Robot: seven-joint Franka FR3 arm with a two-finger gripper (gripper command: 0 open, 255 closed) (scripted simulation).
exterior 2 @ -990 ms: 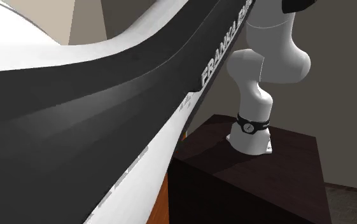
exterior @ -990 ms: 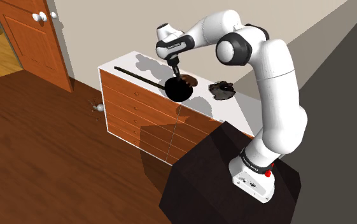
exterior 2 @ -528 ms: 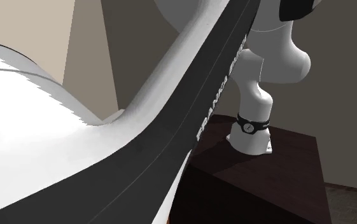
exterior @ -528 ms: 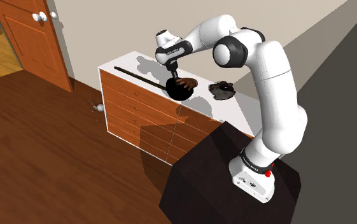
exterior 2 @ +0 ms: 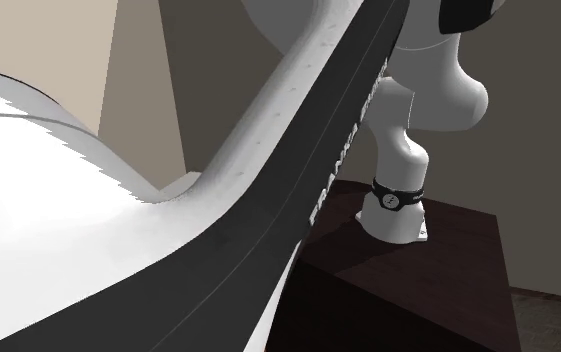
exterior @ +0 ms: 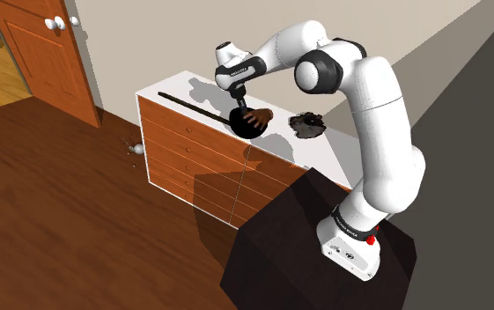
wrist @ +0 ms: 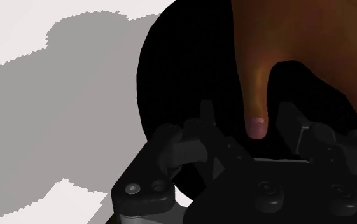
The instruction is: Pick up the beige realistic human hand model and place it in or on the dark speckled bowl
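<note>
A plain black pan stands on the white top of a wooden dresser (exterior: 176,91). The brown hand model (exterior: 259,116) lies across the pan's rim on the side toward the arm's stand. My gripper (exterior: 240,103) hangs just above the pan, pointing down. In the wrist view the gripper (wrist: 250,119) is open: one digit of the hand model (wrist: 257,95) reaches between the two black fingers (wrist: 206,118), with a gap on each side. The pan (wrist: 183,83) shows as a black round shape under the model.
The dark speckled bowl (exterior: 306,123) lies on the dresser right of the pan, and the pan's long thin dark handle points left. A wooden door (exterior: 47,53) stands at the far left. The arm's link (exterior 2: 268,200) blocks the second exterior view, before the dark stand (exterior 2: 408,280).
Over the last second the gripper has stayed in nearly the same place over the pan. The hand model stayed on the pan.
</note>
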